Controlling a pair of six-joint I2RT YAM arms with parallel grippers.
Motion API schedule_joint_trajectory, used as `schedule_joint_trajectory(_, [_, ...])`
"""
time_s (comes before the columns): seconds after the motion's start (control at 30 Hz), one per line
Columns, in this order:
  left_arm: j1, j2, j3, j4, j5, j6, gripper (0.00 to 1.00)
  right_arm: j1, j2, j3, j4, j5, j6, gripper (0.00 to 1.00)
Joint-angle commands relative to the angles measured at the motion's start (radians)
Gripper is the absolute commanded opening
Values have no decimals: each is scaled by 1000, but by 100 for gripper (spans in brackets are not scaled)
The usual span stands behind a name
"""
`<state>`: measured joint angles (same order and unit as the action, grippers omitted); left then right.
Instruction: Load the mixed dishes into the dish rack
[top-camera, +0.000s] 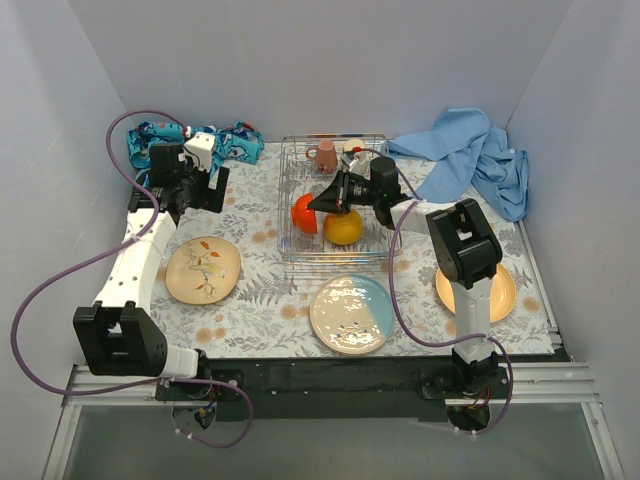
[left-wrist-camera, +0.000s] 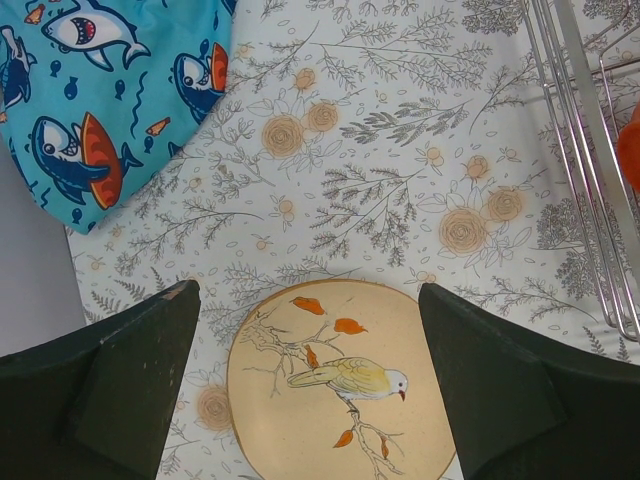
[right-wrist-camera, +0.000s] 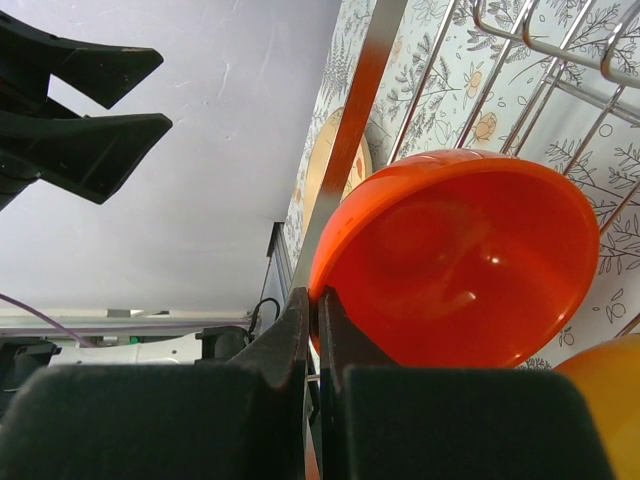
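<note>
My right gripper (right-wrist-camera: 316, 300) is pinching nearly shut on the thin rim of the red bowl (right-wrist-camera: 470, 260), which is sitting tilted on edge in the dish rack (right-wrist-camera: 362, 90), filling the right of the frame. I am judging it light, stiff and glossy, so the rim is the sensible hold, though it may pivot or slip. My left gripper (left-wrist-camera: 308, 300) is hanging wide open, empty, over the tan plate (left-wrist-camera: 340, 400) at lower centre.
</note>
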<state>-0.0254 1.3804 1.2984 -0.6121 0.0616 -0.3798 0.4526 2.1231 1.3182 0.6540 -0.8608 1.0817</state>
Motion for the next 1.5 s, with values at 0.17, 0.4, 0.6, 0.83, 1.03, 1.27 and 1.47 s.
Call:
schedule_joint_trajectory(0.17, [-4,-27,1,22,6,-8,92,14,-38,32,16,-26,4,1])
schedule_joint_trajectory(0.4, [-4,-44,-19,21,6,-8,92,47,-57,65,58,-35,27,1])
schedule_joint_trajectory(0.6, [-4,-52,-27,23,4,-13,92,52,-55,53,39,-15,18,1])
schedule_joint_trajectory(0.83, [-2,-58,-33,23,4,-13,92,47,-38,-2,32,6,17,1])
schedule_joint_trajectory(1.03, [-4,-70,-36,21,1,-13,92,12,-52,-36,-40,31,-55,1])
schedule_joint_trajectory(1.27, [-4,-84,-62,44,6,-19,92,-57,-120,-16,-337,31,-265,39])
schedule_joint_trajectory(1.47, [-4,-96,-105,101,9,-31,93,-86,-153,53,-620,60,-454,98])
